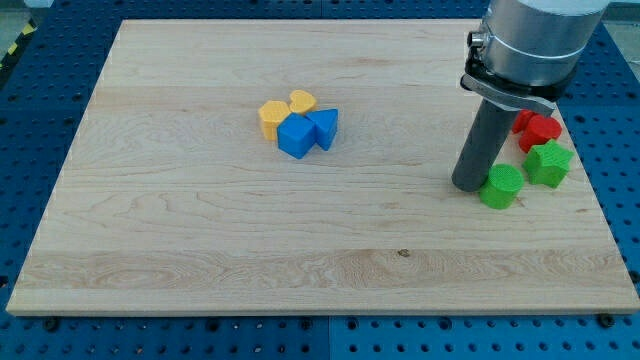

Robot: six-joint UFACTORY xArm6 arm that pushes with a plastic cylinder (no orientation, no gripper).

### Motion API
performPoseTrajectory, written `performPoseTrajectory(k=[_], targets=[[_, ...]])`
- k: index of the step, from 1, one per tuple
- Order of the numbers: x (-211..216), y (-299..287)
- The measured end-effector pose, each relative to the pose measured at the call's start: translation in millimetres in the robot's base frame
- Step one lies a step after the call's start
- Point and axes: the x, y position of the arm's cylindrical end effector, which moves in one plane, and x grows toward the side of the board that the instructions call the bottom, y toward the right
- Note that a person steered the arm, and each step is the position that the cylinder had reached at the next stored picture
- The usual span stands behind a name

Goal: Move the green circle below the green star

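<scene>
The green circle (501,187) lies near the board's right edge, just left of and slightly below the green star (548,163). They are close together, nearly touching. My tip (470,184) rests on the board right beside the green circle's left side, touching or almost touching it. The dark rod rises from there to the grey arm body (535,40) at the view's top right.
Two red blocks (535,129) sit just above the green star, partly hidden behind the rod's mount. A cluster left of centre holds a yellow hexagon (272,117), a yellow heart (302,101), a blue cube (296,137) and a blue triangle (324,126). The board's right edge (596,190) is near.
</scene>
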Motion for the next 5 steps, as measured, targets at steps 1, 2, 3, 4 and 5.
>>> performPoseTrajectory(k=[1, 2, 3, 4, 5], targets=[[2.0, 8.5], [2.0, 32.2], [6.9, 34.0], [24.2, 44.5], [29.9, 44.5]])
